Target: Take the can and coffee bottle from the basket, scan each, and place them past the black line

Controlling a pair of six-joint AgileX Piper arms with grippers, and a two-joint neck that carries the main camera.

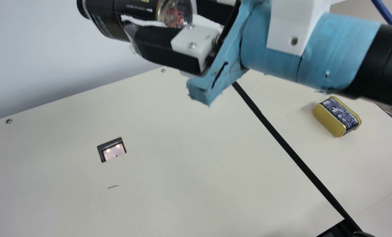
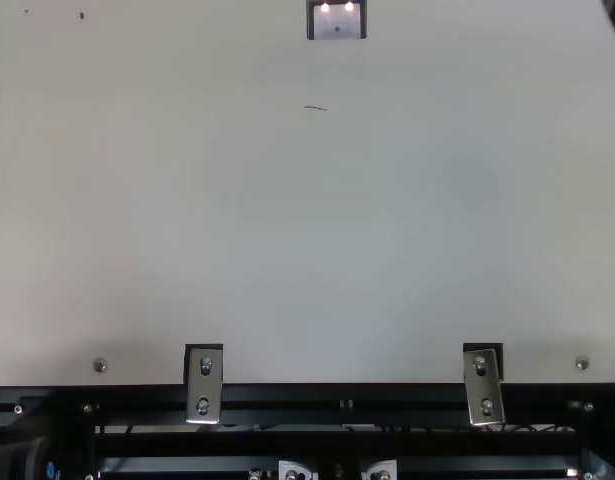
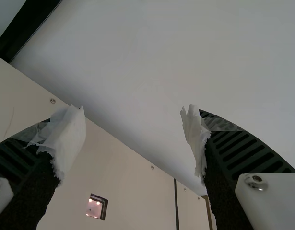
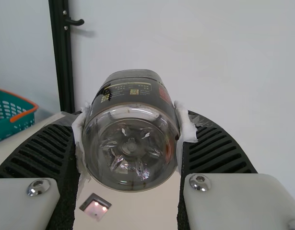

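Our R gripper (image 1: 164, 16) is part-open, closed in on the bottle (image 1: 105, 16) from both sides, holding it up off the table (image 1: 183, 158); it lies nearly level, slightly tilted, cap end toward main view's left, clear base toward the palm. White tape (image 4: 187, 127) on our R fingers' inner faces touches the bottle's sides in the R wrist view. Blue wrap (image 1: 344, 49) covers the wrist behind. Our L gripper (image 3: 133, 117) is wide open, nothing btwn its fingers, same torn white tape on their inner faces; in the L wrist view it's up above the table, wall (image 3: 152, 62) beyond. Below, we've got the scanner (image 1: 114, 152), a small sq. window set in the tabletop w/ two bright spots in it, & a short pen mark (image 1: 113, 187) near it. Black line (image 1: 281, 141) runs diag. across main view; the can (image 1: 335, 117), gold w/ a dark blue label, sits on the table on the other side of the line from the scanner, on its side, apart from the line. R wrist view also gives us the basket (image 4: 20, 125), teal w/ orange rim, & a black post (image 4: 63, 62) w/ a hook against the wall. Top view: two metal brackets (image 2: 204, 385) at the table's near edge.
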